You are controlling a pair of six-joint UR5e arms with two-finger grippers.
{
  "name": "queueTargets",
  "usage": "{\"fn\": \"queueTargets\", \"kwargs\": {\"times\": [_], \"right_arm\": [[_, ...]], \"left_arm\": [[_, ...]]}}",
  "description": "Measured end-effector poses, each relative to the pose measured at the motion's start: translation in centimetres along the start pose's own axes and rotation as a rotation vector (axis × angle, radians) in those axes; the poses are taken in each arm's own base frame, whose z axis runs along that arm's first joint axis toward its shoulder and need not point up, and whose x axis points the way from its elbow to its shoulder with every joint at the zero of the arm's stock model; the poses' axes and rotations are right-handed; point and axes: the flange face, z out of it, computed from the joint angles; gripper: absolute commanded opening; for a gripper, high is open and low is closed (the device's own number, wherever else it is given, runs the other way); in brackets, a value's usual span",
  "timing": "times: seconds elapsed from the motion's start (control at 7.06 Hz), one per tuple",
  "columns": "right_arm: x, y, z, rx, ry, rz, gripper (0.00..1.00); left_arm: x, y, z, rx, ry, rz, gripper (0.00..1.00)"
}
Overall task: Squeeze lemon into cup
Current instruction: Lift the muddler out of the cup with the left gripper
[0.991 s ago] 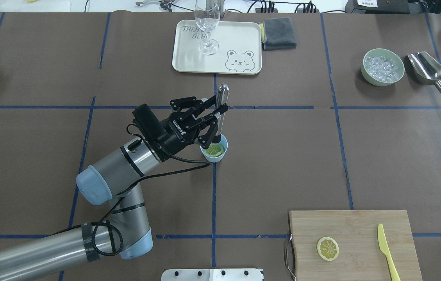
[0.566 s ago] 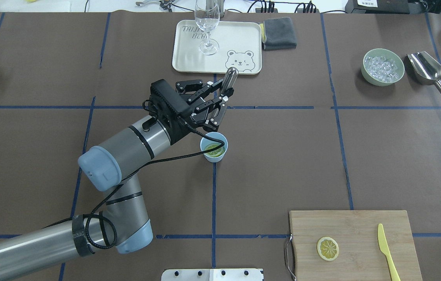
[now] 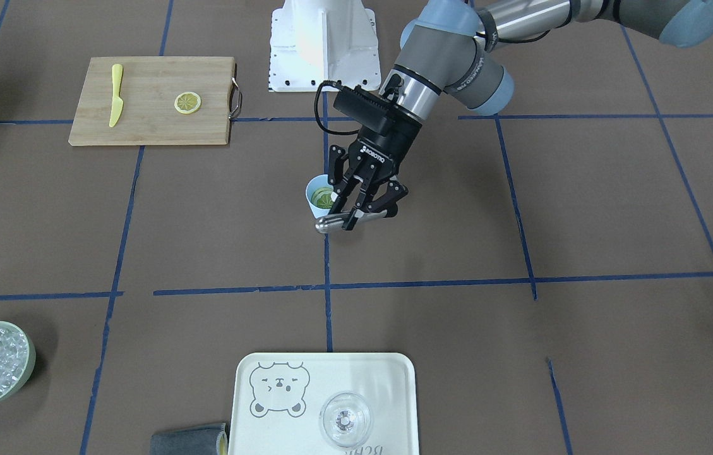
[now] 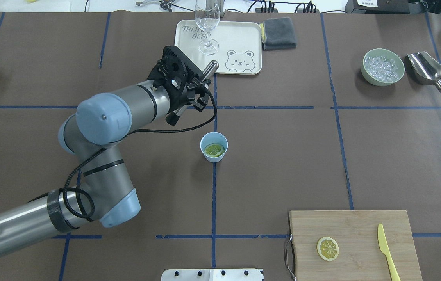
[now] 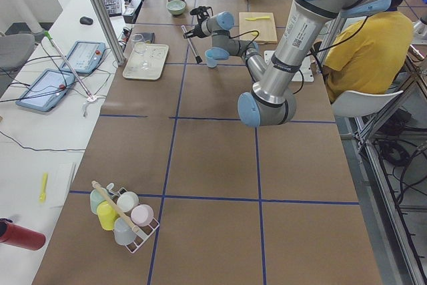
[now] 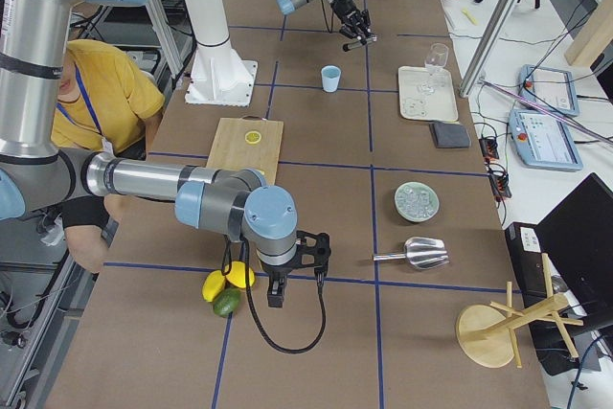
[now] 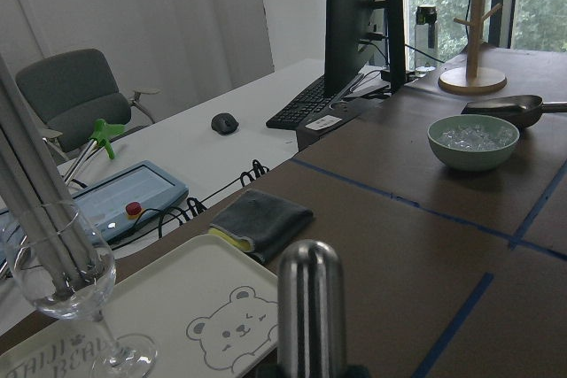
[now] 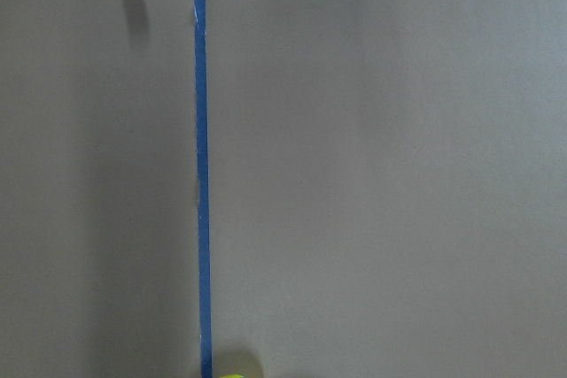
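Note:
The light-blue cup (image 4: 213, 140) stands at mid-table with a lemon slice (image 4: 214, 150) lying flat inside it; both also show in the front-facing view, cup (image 3: 309, 189) and slice (image 3: 322, 199). My left gripper (image 4: 193, 90) is shut on a silver metal rod (image 4: 211, 67) and holds it tilted in the air, beyond the cup toward the tray and clear of it. In the front-facing view the gripper (image 3: 356, 218) holds the rod (image 3: 329, 224) nearly level. The rod's rounded end (image 7: 310, 307) fills the bottom of the left wrist view. My right gripper (image 6: 283, 275) shows only in the exterior right view; it is open and empty.
A cream tray (image 4: 240, 39) with a wine glass (image 4: 207, 23) lies just beyond the left gripper, with a grey cloth (image 4: 279, 33) beside it. A bowl of ice (image 4: 383, 66) and a metal scoop (image 4: 429, 72) stand far right. A cutting board (image 4: 357, 226) holds a second lemon slice (image 4: 327, 248) and a yellow knife (image 4: 386, 249).
My left gripper lifted the rod out of the cup and swung it back and left toward the tray, tilting it over. The lemon slice stayed in the cup.

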Motion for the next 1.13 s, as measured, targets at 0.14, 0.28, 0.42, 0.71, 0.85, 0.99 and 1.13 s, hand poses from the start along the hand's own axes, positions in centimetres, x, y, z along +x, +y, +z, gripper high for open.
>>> {"fn": "queueTargets", "kwargs": {"times": [0.14, 0.28, 0.42, 0.71, 0.85, 0.99, 1.13], "right_arm": [[0.2, 0.0, 0.2, -0.003, 0.000, 0.001, 1.00], [0.5, 0.0, 0.5, -0.008, -0.001, 0.005, 1.00], [0.7, -0.1, 0.7, -0.012, -0.001, 0.011, 1.00], [0.9, -0.2, 0.9, -0.016, -0.001, 0.016, 1.00], [1.0, -0.2, 1.0, -0.018, -0.001, 0.019, 1.00], [1.2, -0.1, 1.2, -0.022, -0.002, 0.023, 1.00], [1.4, 0.0, 1.5, -0.026, -0.003, 0.026, 1.00]], "left_arm": [[-2.8, 1.8, -0.4, -0.130, -0.015, -0.064, 0.00], [-5.2, 4.7, -1.2, -0.218, -0.050, -0.174, 0.00], [-7.4, 8.2, -1.8, -0.290, -0.102, -0.270, 0.00], [-11.1, 13.7, -2.3, -0.426, -0.230, -0.387, 0.00], [-13.0, 16.7, -2.7, -0.480, -0.290, -0.427, 0.00], [-15.1, 19.7, -3.4, -0.525, -0.341, -0.444, 0.00], [-16.7, 22.3, -4.1, -0.561, -0.379, -0.449, 0.00]]}}
